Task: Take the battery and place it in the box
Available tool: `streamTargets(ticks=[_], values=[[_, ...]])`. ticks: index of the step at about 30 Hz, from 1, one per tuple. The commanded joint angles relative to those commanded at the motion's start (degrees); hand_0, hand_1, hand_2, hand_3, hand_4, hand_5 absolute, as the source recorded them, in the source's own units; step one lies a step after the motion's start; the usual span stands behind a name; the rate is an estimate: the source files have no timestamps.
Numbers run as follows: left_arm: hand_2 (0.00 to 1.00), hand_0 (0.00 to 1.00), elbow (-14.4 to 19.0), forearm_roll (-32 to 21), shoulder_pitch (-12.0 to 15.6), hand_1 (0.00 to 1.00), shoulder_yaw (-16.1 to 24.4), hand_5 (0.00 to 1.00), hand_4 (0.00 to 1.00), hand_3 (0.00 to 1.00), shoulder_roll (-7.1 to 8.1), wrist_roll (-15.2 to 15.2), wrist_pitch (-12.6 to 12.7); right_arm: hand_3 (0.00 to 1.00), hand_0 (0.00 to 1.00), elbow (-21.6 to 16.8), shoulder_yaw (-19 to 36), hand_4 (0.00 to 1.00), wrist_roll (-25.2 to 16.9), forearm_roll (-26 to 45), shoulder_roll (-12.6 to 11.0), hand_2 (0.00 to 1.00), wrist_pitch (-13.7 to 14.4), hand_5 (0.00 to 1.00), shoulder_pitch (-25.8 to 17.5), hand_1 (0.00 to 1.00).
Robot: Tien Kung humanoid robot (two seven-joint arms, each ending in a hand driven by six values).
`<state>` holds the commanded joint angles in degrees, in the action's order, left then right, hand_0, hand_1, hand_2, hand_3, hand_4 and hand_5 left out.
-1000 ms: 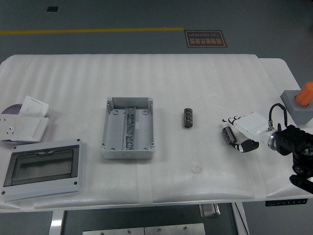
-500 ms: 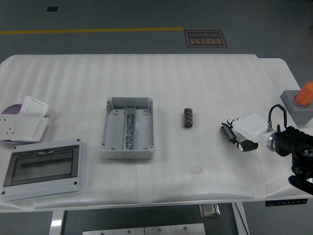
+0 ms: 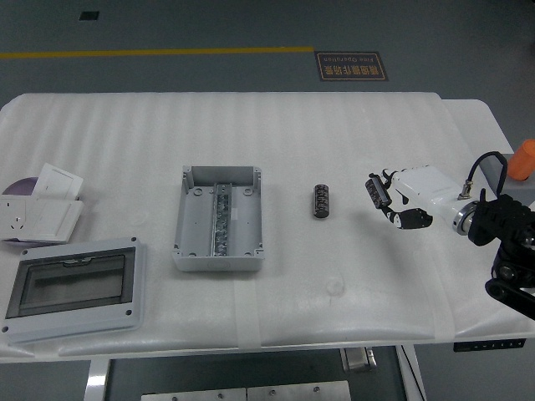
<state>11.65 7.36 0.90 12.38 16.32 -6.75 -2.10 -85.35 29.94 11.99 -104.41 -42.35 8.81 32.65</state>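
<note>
The battery [image 3: 321,201], a small dark cylinder with ribbed bands, lies on the white table right of centre. The open grey box [image 3: 218,218] sits left of it, with a metal rail down its middle. My right hand [image 3: 393,200], white with black fingers, comes in from the right edge and hovers to the right of the battery, apart from it. Its fingers hold a second dark ribbed cylinder. My left arm is out of view.
A grey lid with a clear window [image 3: 72,286] lies at the front left. A white socket plate [image 3: 38,215] and a white card [image 3: 58,180] lie at the left edge. A grey base with an orange knob [image 3: 518,171] stands at the right edge.
My right hand has lifted and moved up and left, toward the battery. The battery and box have not moved.
</note>
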Motion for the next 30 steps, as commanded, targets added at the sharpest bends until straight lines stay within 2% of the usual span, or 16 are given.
streamTargets(ticks=[5,11,12,17,18,23,24,30], values=[[0.52,0.622,-0.2,-1.27,0.17,0.646,-1.74,0.396,0.612,0.555,0.05,-0.05,-0.15,0.753,0.284,-0.92,1.0,0.427,-0.18,2.34,5.38,0.688,4.13,0.214,1.31,0.395],[0.52,0.622,-0.44,-2.79,0.3,0.646,-3.39,0.398,0.614,0.555,0.22,-0.16,-0.25,0.757,0.283,0.54,-0.93,0.434,-0.97,3.94,12.37,0.688,9.51,0.216,2.76,0.395],[0.521,0.622,-0.45,-2.96,0.29,0.646,-3.6,0.396,0.614,0.556,0.21,-0.17,-0.27,0.769,0.379,0.87,-1.42,0.481,-1.14,4.12,13.67,0.711,9.98,0.257,3.0,0.436],[0.521,0.622,-0.49,-3.4,0.28,0.646,-4.17,0.396,0.614,0.556,0.2,-0.2,-0.32,0.769,0.379,2.07,-3.03,0.481,-2.08,5.5,17.22,0.711,11.24,0.257,4.0,0.436],[0.519,0.622,-0.5,-3.52,0.29,0.647,-4.32,0.398,0.614,0.555,0.2,-0.2,-0.34,0.8,0.478,2.47,-3.41,0.501,-2.35,6.1,18.11,0.743,11.46,0.274,4.26,0.539],[0.519,0.622,-0.51,-3.84,0.31,0.647,-4.71,0.398,0.614,0.555,0.17,-0.21,-0.39,0.8,0.478,4.26,-4.94,0.501,-3.78,9.84,21.71,0.743,11.94,0.274,4.86,0.539],[0.519,0.622,-0.51,-3.86,0.31,0.646,-4.74,0.397,0.614,0.555,0.18,-0.21,-0.39,0.88,0.635,4.6,-5.29,0.513,-4.01,10.61,22.28,0.799,11.84,0.281,4.93,0.694],[0.519,0.622,-0.55,-4.09,0.27,0.646,-5.1,0.397,0.614,0.555,0.29,-0.21,-0.38,0.88,0.635,6.64,-8.52,0.513,-4.24,14.76,24.55,0.799,9.6,0.281,5.19,0.694]])
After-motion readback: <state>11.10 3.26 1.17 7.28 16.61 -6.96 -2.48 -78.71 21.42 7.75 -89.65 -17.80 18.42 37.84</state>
